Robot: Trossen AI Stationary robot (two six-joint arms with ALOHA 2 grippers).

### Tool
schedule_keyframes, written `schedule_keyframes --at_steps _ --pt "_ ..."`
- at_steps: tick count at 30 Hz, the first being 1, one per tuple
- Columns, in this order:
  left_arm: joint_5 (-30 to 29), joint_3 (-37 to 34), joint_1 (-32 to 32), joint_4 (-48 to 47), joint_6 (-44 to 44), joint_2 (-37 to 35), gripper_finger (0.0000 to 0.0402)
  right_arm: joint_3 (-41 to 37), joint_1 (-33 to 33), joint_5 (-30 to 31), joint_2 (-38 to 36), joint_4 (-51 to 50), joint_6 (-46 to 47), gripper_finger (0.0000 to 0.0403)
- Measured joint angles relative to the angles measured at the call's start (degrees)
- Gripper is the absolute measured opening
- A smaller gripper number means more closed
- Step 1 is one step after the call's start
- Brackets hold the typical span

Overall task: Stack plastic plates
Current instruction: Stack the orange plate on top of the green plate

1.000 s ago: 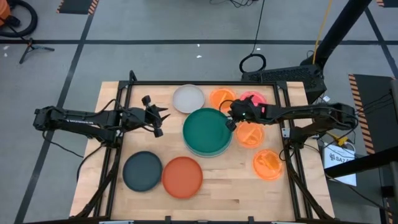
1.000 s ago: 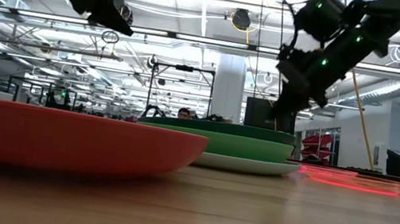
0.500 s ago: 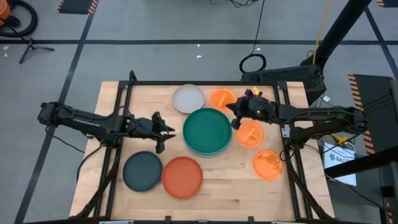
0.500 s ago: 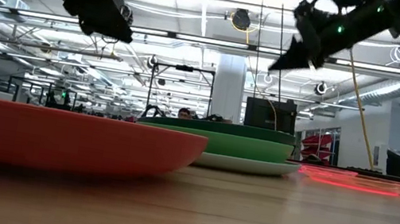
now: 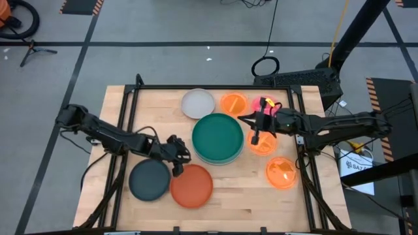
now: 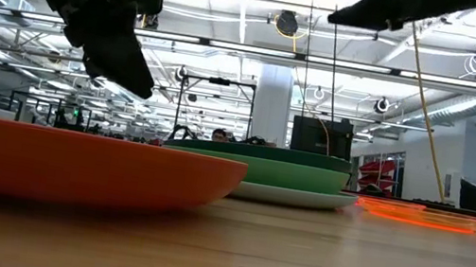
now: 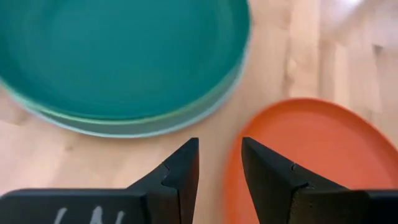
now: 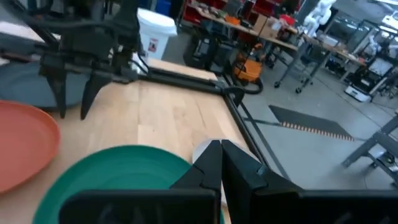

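Observation:
A dark green plate point(image 5: 218, 136) tops a stack of large plates point(image 6: 281, 174) at the table's middle. A rust-orange plate point(image 5: 191, 185) and a dark grey plate point(image 5: 149, 180) rest flat near the front. A beige plate point(image 5: 198, 103) lies at the back. My left gripper point(image 5: 181, 162) is open and slants down over the rust-orange plate's far rim point(image 7: 249, 149); nothing is between its fingers point(image 7: 186, 168). My right gripper point(image 5: 244, 121) is shut and empty, high over the stack's right edge point(image 8: 124, 180).
Small translucent orange plates point(image 5: 233, 102) point(image 5: 262, 142) point(image 5: 281, 172) and a pink one point(image 5: 268, 104) lie at the right. A black frame rail point(image 5: 209, 87) runs along the table's far edge. Bare wood shows along the front edge point(image 5: 248, 209).
My left gripper has gone down and toward the near edge and the right, from the table's left side to the rust-orange plate, rolling as it went; it stays open. My right gripper has risen off the green stack's right edge and tipped toward level, still shut.

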Motion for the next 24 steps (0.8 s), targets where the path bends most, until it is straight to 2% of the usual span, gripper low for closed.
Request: schedule_keyframes --at_steps 3,12,17,24 --pt "0.0 2.5 -2.4 -2.1 -2.6 2.9 0.0127 0.0 0.9 0.0 -1.3 -2.2 0.0 0.0" --pt "-0.8 10.6 -5.6 -17.3 -12.1 8.3 0.0127 0.0 1.6 0.0 -2.3 -7.7 0.9 0.0" --pt "-1.0 13.2 -6.1 -21.4 -12.9 10.4 0.0128 0.0 1.6 0.0 -2.3 -7.6 0.9 0.0" --pt "-1.1 14.3 -5.9 -21.5 -9.7 12.4 0.0128 0.0 1.6 0.0 -2.3 -7.5 1.1 0.0"
